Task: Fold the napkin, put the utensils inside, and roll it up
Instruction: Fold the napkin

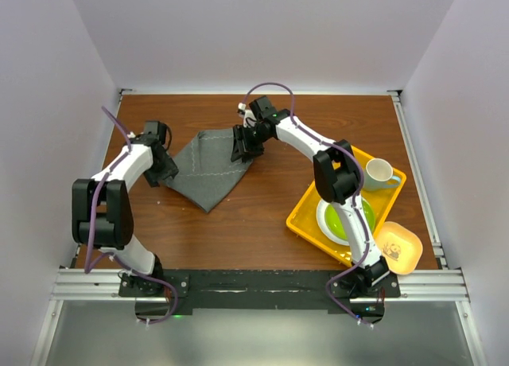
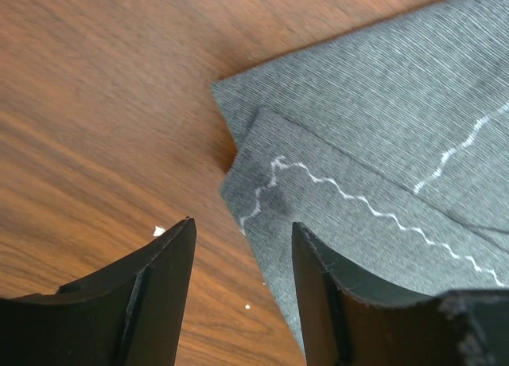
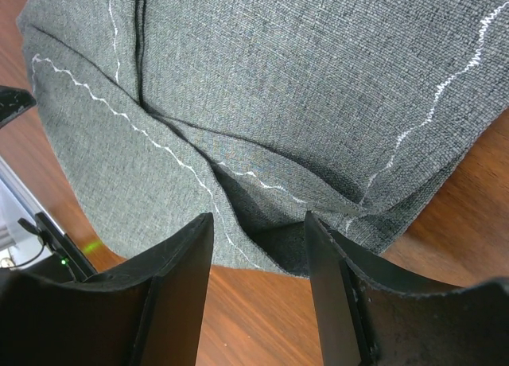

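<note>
The napkin (image 1: 208,169), a dark grey cloth with a pale wavy stitched line, lies folded on the wooden table at the back left. In the left wrist view its doubled corner (image 2: 334,191) lies just ahead of my left gripper (image 2: 242,231). That gripper is open, one finger over bare wood and the other over the cloth's edge. My right gripper (image 1: 245,146) is at the napkin's far right corner. It is open too (image 3: 258,219), and the rumpled folded edge (image 3: 262,183) lies at its fingertips, with nothing pinched. The utensils are out of view.
A yellow tray (image 1: 306,215) at the right holds a green plate (image 1: 350,220) and a pale mug (image 1: 380,173). A small yellow dish (image 1: 400,248) sits by the tray's near corner. Metal rails run along the table's sides and front.
</note>
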Robot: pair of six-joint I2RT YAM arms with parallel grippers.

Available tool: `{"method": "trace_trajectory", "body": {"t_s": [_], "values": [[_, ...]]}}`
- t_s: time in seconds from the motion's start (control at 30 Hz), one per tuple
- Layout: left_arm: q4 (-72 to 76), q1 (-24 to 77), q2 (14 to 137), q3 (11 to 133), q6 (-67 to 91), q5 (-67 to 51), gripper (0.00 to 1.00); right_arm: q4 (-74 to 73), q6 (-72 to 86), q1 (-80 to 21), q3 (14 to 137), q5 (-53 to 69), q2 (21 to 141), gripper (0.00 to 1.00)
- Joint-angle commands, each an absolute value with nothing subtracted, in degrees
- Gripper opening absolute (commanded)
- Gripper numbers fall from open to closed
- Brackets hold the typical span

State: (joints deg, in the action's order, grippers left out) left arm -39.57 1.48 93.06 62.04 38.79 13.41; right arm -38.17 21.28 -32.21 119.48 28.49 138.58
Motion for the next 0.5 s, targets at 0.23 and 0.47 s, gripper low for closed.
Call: {"method": "trace_trajectory", "body": {"t_s": [0.23,0.47], "values": [[-39.2,1.8,98.0,67.9,42.4,18.6,0.56,-38.0,20.0,-32.2,120.8,29.6,136.1,0.52],[-39.1,3.2,101.7,69.5,43.3,19.4,0.54,-38.1,20.0,-32.2,121.7,30.0,136.4,0.52]]}}
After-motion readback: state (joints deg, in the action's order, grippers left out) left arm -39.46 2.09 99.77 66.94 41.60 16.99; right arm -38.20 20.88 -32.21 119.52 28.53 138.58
